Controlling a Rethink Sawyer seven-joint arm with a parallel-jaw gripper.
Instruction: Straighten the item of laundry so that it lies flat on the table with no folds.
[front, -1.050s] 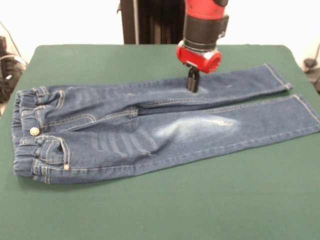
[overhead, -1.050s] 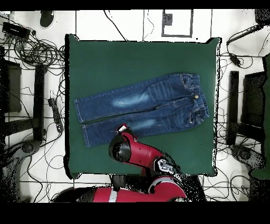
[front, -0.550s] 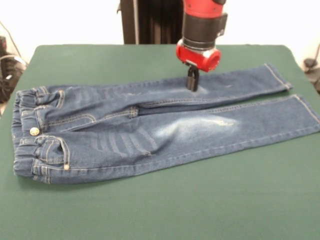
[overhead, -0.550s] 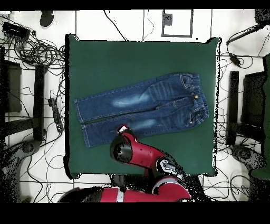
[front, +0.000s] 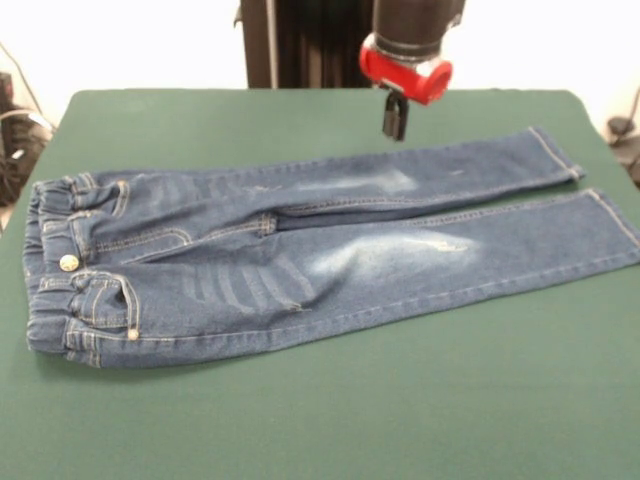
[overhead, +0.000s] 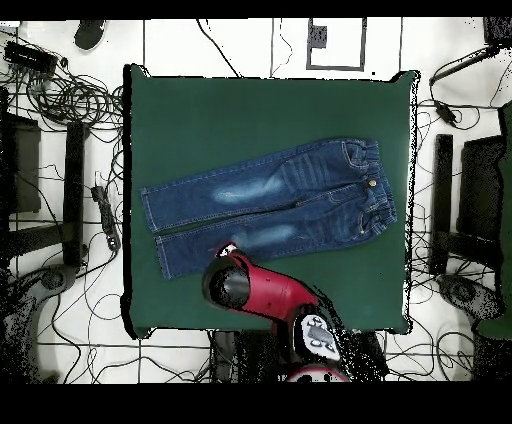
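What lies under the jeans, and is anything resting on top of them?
The jeans lie spread on the green table; whatever the denim covers is hidden. Nothing rests on them: the pincer hangs above the far leg, clear of the fabric.

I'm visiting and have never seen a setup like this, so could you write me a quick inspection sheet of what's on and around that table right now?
Surface: the table has a dark green top, bare around the garment.
Job's things: the jeans lie spread out lengthwise, both legs extended side by side, waistband at one end; slight wrinkles near the crotch.
Clutter: nothing seen on the table.
Gripper: the gripper hangs above the far leg, clear of the cloth, holding nothing; its tips look closed together.
Cables: many loose cables lie on the floor around the table.
Surroundings: dark equipment stands beside the table; no person seen.
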